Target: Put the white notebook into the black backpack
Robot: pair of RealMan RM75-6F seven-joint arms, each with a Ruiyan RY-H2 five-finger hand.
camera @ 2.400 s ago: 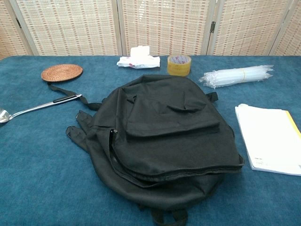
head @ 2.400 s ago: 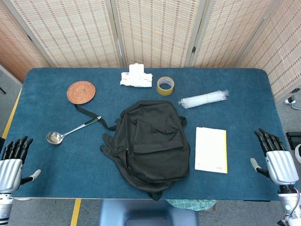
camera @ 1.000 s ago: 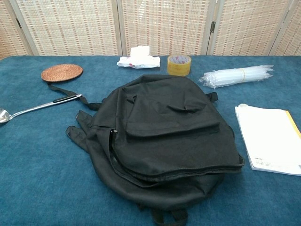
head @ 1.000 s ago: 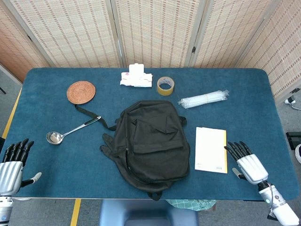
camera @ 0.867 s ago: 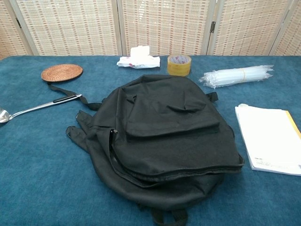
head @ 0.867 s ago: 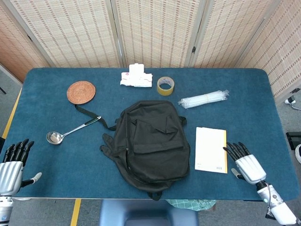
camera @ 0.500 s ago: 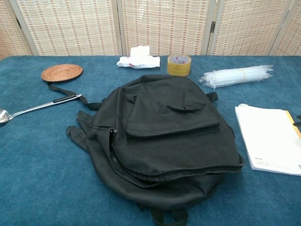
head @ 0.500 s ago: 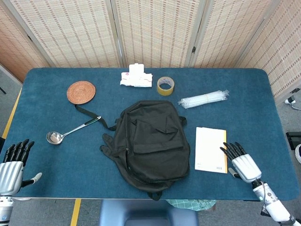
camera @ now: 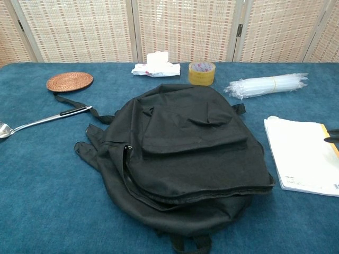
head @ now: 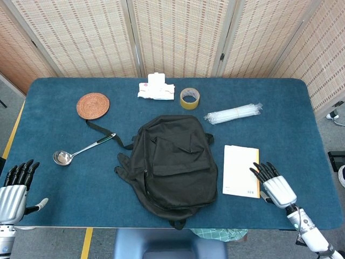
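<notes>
Since the earlier frames the right hand (head: pixel 276 186) has moved inward from the table edge to the white notebook (head: pixel 241 171), and its fingertips (head: pixel 255 172) now reach the notebook's yellow right edge; the notebook has shifted slightly toward the black backpack (head: pixel 171 164). The right hand holds nothing, fingers extended and apart. The notebook lies flat on the blue table (head: pixel 280 124), just right of the backpack and apart from it. The backpack lies flat with its zip open. The chest view shows only the dark fingertips (camera: pixel 331 136) entering at the notebook's (camera: pixel 302 154) right edge; the head view shows the whole hand. The left hand (head: pixel 14 189), seen only in the head view, hovers well left of the backpack at the table's near corner, fingers extended, holding nothing. Left of the backpack lies a ladle; beyond the backpack lie a woven coaster (head: pixel 92 105), a tissue pack (head: pixel 156 88), a tape roll (head: pixel 190 97) and a bundle of clear straws (head: pixel 233 113).
</notes>
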